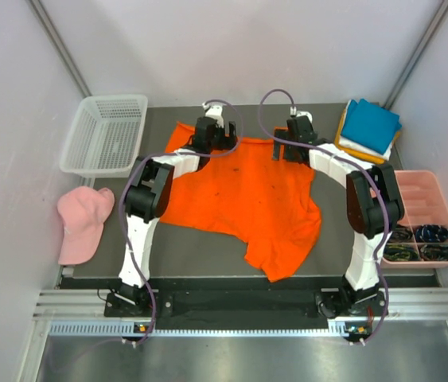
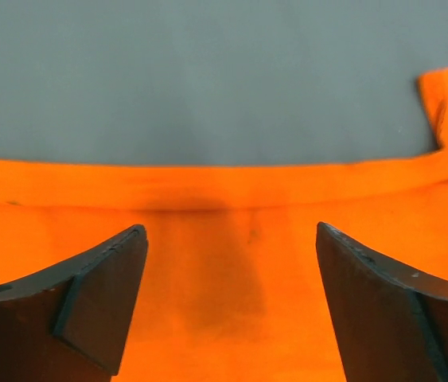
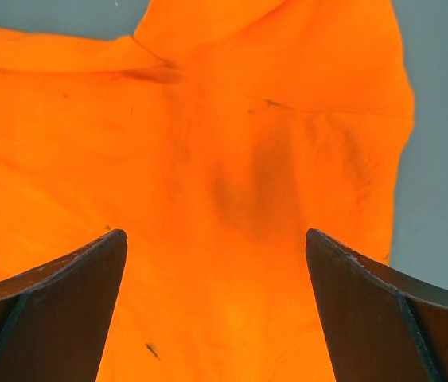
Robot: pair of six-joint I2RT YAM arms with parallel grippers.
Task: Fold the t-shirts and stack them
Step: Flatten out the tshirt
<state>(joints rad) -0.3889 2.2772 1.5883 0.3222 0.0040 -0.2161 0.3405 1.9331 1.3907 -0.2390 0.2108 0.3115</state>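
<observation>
bright orange t-shirt (image 1: 239,191) (plain), dark grey table (image 1: 184,255).

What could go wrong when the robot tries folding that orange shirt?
The left fingers and right fingers hang open over the far edge of the orange shirt, so they might miss the thin hem or pinch only one layer. The shirt lies crooked and wrinkled, with one corner near the front edge of the table, so the fold may come out lopsided.
</observation>
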